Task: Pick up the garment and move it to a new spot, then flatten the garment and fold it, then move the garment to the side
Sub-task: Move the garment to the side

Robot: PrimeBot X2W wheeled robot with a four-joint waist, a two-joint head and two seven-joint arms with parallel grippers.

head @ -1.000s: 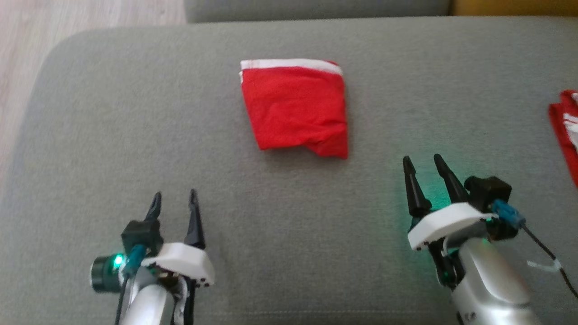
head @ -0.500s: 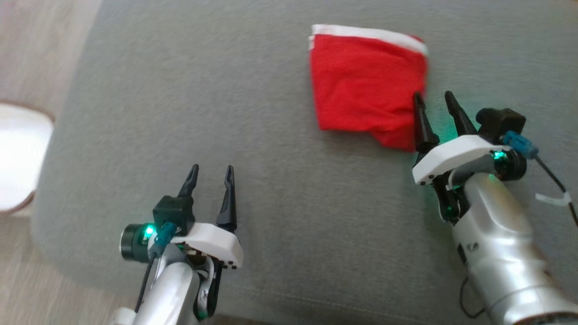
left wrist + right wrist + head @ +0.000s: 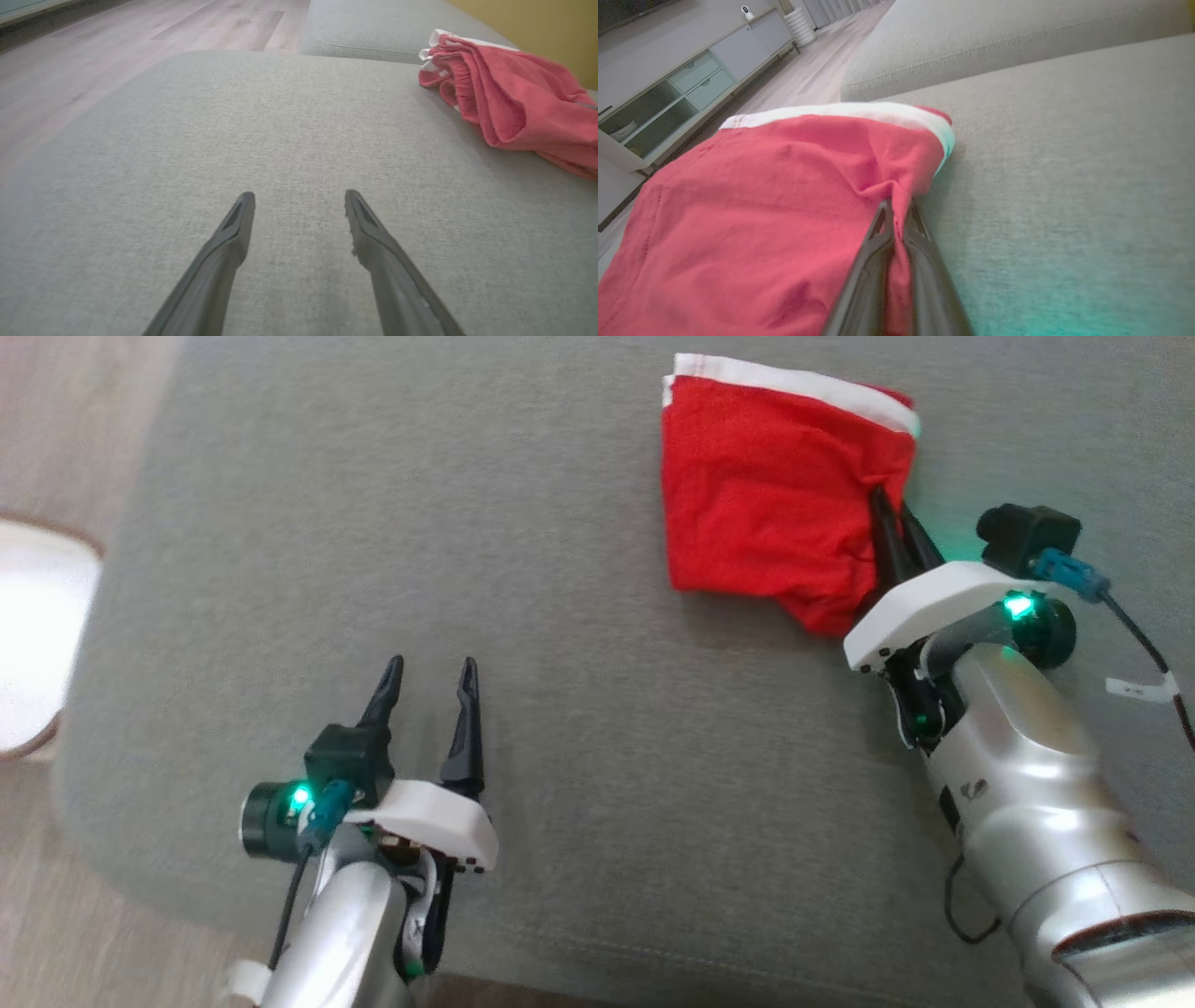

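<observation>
Right gripper [image 3: 892,515] is pinching the folded red garment [image 3: 766,495] by its right edge near the sofa cushion's [image 3: 579,728] far edge, left gripper [image 3: 431,665] hovering spread near the front-left corner.

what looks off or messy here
Only the garment: its fold is uneven, with the near right corner sticking out past the near edge, and the cloth puckers where the right tool is shut on its right edge. Nothing looks spilled or damaged.

The garment [image 3: 766,495] is matt red cloth, creased, with a white band. The sofa [image 3: 560,616] — coarse grey woven fabric. The right end effector [image 3: 892,513] has matt dark fingers [image 3: 866,284]; the forearm [image 3: 1027,803] — glossy silver.
</observation>
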